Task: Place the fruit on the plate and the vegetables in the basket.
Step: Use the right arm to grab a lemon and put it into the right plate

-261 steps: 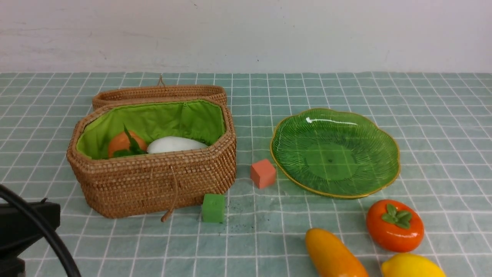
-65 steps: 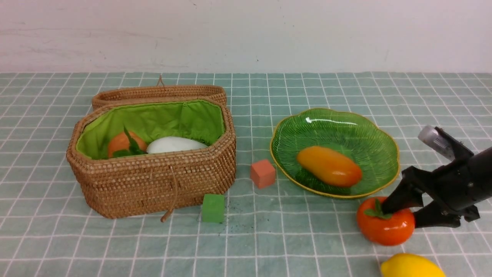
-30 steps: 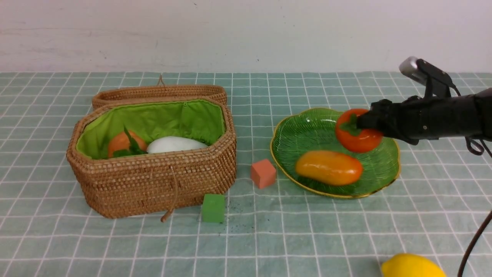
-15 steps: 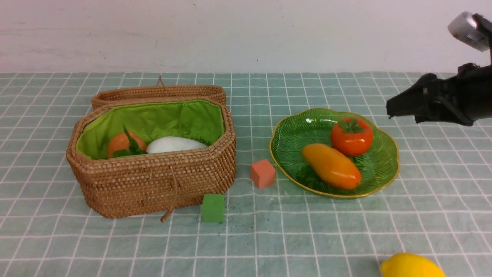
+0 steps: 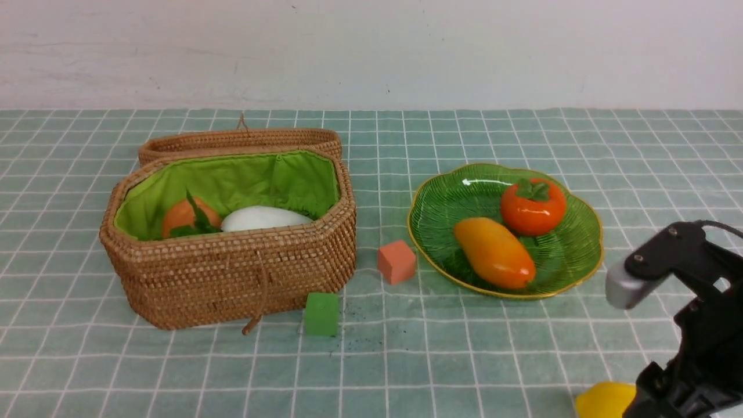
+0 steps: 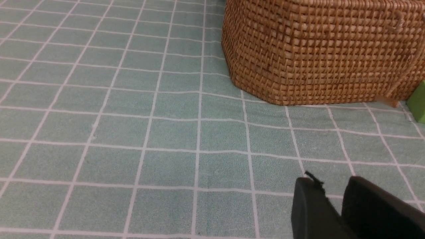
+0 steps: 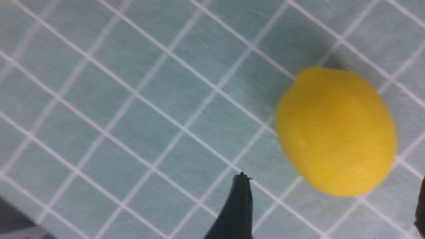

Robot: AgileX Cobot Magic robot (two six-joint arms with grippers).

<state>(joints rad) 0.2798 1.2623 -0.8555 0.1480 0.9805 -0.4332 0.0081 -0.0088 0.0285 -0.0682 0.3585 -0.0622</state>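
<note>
**Right wrist view: last fruit lined up**

The right gripper [image 7: 332, 205] hung spread wide, the lemon [image 7: 335, 131] lying on the cloth between its fingers, ungrasped. The mango [image 5: 493, 252] and persimmon [image 5: 533, 206] sat on the plate [image 5: 432, 203]. Next it likely needed lowering and closing.

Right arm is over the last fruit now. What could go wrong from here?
The lemon is round and glossy and sits about midway between the open right tool's fingers, so it may squirt out or roll. The plate already holds the mango and persimmon; a dropped lemon could knock them.
</note>
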